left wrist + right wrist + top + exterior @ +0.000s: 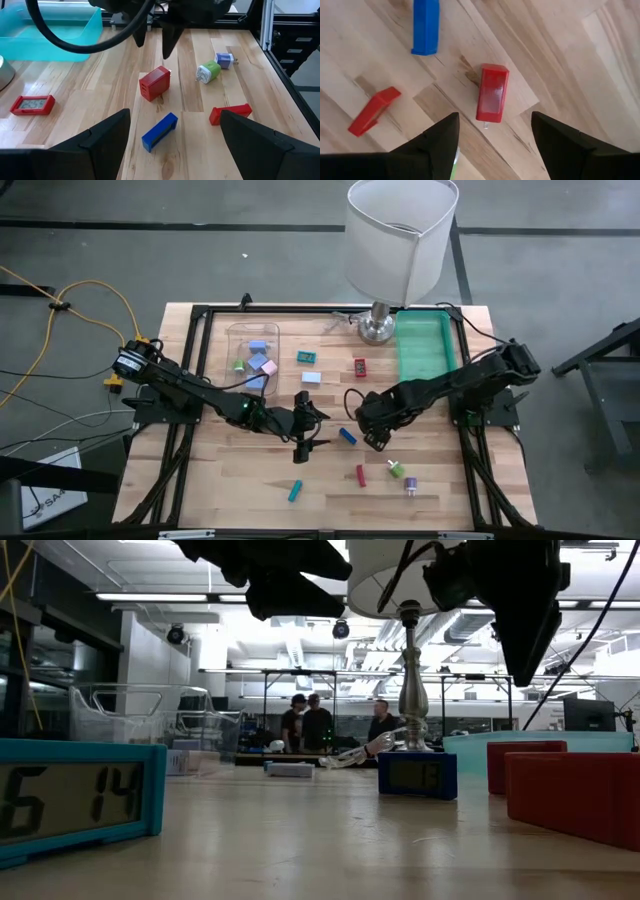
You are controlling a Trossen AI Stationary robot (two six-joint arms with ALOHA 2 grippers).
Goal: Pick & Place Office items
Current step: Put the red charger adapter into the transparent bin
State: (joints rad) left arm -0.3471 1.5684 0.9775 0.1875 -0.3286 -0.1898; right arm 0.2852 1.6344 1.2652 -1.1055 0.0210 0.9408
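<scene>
Small office pieces lie on the wooden table. A red block (491, 100) lies flat under my right gripper (494, 120), which is open and hovers above it, near mid-table (372, 435). Beside it are a dark blue bar (426, 25) and a red stick (374, 110). My left gripper (174, 117), also open, hangs just left of it (305, 430) and faces the same red block (155, 83), the dark blue bar (159, 131), a green plug (208, 72) and a purple plug (224, 60). Neither gripper touches anything.
A clear bin (250, 350) at the far left holds light blue, green and pink bits. A teal tray (425, 345) and the white-shaded lamp (400, 240) stand at the far edge. A red clock piece (360, 366), teal pieces (307, 357) (295, 491) and a light blue block (311, 377) lie loose.
</scene>
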